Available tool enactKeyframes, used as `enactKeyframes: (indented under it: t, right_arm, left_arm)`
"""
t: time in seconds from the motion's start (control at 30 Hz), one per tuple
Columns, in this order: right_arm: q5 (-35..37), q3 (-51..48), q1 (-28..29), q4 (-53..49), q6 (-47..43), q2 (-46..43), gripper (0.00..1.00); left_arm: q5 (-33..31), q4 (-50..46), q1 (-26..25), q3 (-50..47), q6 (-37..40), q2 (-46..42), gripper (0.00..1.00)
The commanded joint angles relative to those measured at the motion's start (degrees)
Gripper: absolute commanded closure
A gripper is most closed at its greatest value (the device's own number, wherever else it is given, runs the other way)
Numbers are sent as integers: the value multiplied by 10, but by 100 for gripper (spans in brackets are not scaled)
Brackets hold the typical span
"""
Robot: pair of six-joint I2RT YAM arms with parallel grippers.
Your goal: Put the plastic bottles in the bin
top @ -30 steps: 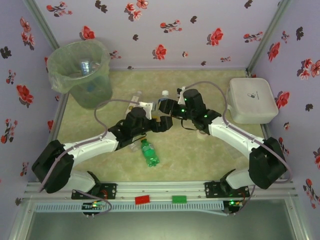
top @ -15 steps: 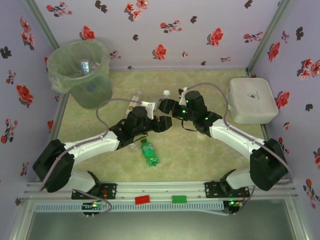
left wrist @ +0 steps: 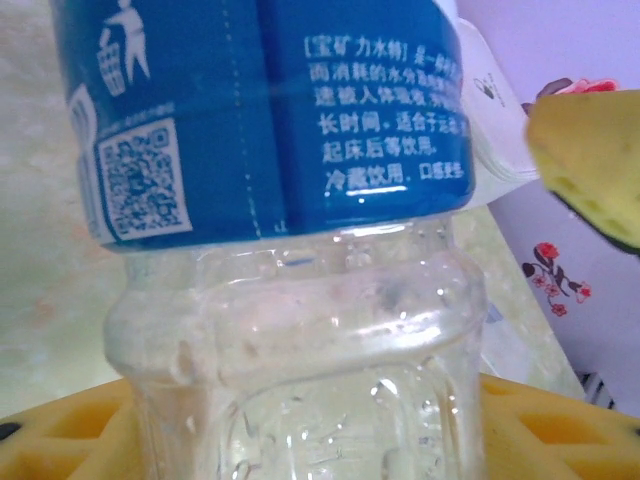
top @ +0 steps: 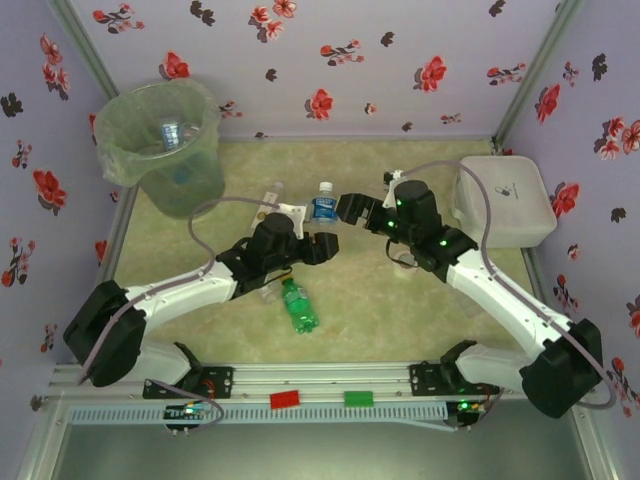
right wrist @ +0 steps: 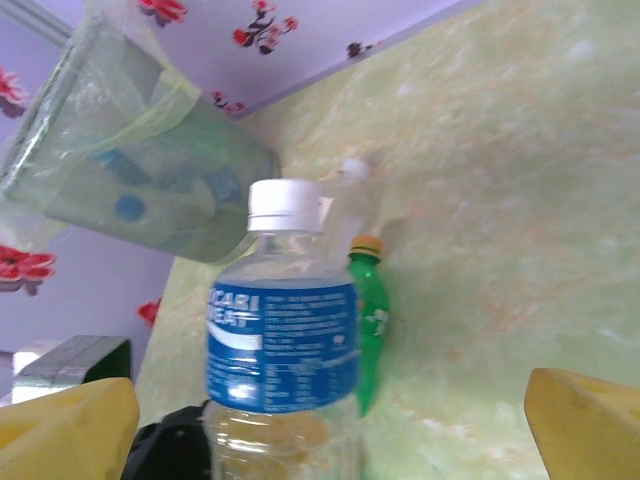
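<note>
Left gripper [top: 318, 243] fingers are clamped on the upright blue-labelled bottle [top: 322, 204], the bin [top: 165, 140] far-left of it; right gripper [top: 350, 208] fingers are spread, beside it.

2 white arms, black joints, grey cables, yellow pads.

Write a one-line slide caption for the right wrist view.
Blue-label bottle stands between the open right gripper's yellow fingers, with a green bottle and the lined bin behind.
</note>
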Motion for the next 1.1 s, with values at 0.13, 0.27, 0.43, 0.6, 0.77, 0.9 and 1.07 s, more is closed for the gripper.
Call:
enactKeyframes:
  t: [0.13, 0.27, 0.43, 0.6, 0.77, 0.9, 1.07]
  right_arm:
    - [60, -34, -6, -22, -11, -15, 0]
    - [52, -47, -6, -6, -3, -11, 0]
    - [51, -62, -6, 9, 4, -15, 0]
    - [49, -66, -6, 7, 3, -14, 0]
    - [46, -68, -6, 4, 2, -16, 0]
    - [47, -70, -6, 3, 3, -17, 0]
    - [52, -70, -6, -5, 1, -21, 0]
  left_arm:
    - [-19, -127, 75, 93, 105, -70, 100]
    - [-19, -230, 142, 181, 169, -79, 100]
    - [-19, -346, 236, 324, 266, -61, 100]
    - [-20, -442, 335, 468, 333, -12, 100]
    - [-20, -490, 423, 561, 356, 37, 100]
    - [-19, -511, 482, 600, 356, 73, 100]
    - [-9, -558, 533, 650, 343, 134, 100]
